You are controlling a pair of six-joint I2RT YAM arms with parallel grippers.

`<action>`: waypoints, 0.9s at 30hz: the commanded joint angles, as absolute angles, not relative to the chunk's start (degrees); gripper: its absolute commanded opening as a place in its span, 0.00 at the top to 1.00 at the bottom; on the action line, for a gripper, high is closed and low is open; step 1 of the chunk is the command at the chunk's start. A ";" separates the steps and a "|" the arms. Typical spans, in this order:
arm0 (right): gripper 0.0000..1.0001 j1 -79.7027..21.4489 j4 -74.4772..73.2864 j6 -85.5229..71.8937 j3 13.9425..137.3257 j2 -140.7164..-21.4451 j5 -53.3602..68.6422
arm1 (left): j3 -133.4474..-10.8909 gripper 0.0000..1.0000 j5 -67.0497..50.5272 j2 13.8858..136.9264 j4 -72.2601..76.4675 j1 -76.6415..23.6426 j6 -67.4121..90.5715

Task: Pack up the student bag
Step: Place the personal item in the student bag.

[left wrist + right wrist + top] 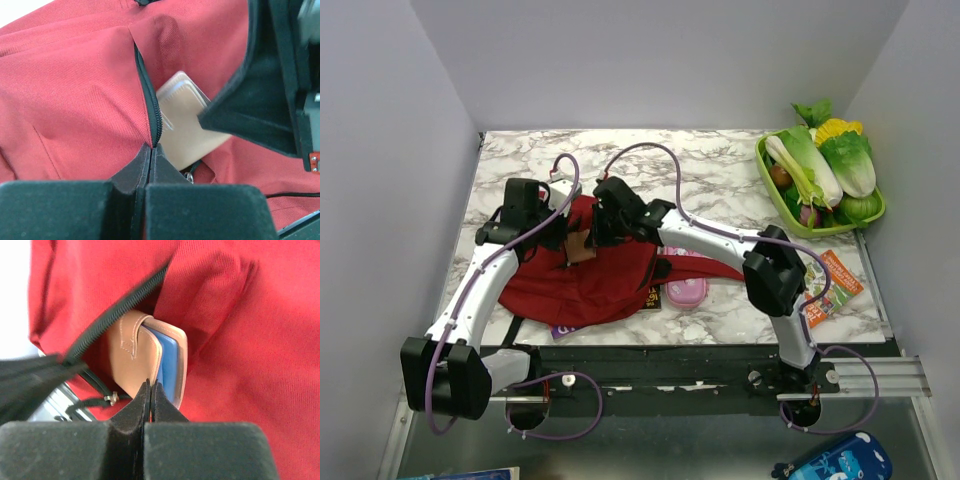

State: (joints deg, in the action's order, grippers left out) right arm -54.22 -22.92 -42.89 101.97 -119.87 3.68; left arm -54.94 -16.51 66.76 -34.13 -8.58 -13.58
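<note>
Left tool (151, 148) on student bag (70, 100) zipper (153, 107); clamped

- Booklet (833, 285) beside the right arm: coloured print on the cover, too small to read.
- Dark book (651, 297) poking out under the student bag (590, 285): yellow marks, illegible.
- No legible text anywhere.

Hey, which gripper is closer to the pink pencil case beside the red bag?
Right. The right gripper is on the student bag, left of and beyond the pink pencil case; the left gripper is farther left on the same bag.
</note>
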 commanded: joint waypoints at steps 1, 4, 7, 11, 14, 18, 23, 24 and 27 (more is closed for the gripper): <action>0.99 -56.51 -22.14 -42.37 94.58 -115.50 6.77 | -55.46 1.00 -19.95 67.67 -31.91 -8.61 -12.39; 0.99 -57.39 -22.50 -41.05 91.41 -112.77 6.50 | -55.28 1.00 -19.69 68.03 -31.20 -8.61 -12.22; 0.99 -57.30 -21.71 -41.39 90.79 -113.11 7.29 | -55.46 1.00 -20.91 67.85 -30.94 -8.61 -11.69; 0.99 -57.39 -16.97 -42.01 93.86 -116.27 9.84 | -56.25 1.00 -23.72 67.24 -31.73 -8.61 -10.11; 0.99 -57.39 -9.60 -42.36 96.06 -118.65 11.25 | -55.99 1.00 -25.22 65.92 -32.34 -8.61 -10.46; 0.99 -57.83 -1.33 -42.89 101.67 -123.21 14.41 | -55.81 1.00 -27.24 64.95 -33.57 -8.61 -10.90; 0.96 -58.71 -3.42 -42.01 104.95 -126.83 13.01 | -56.42 1.00 -28.56 64.07 -34.80 -8.61 -11.78; 0.74 -58.71 -3.60 -41.58 103.46 -126.22 12.66 | -56.43 1.00 -28.56 63.99 -34.98 -8.61 -12.13; 0.31 -58.36 -2.99 -40.43 96.98 -122.54 10.29 | -56.08 1.00 -28.21 63.37 -35.07 -8.61 -12.74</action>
State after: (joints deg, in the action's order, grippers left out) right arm -57.41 -10.28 -41.21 101.25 -125.43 11.14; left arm -54.94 -20.05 65.65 -33.95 -6.94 -13.54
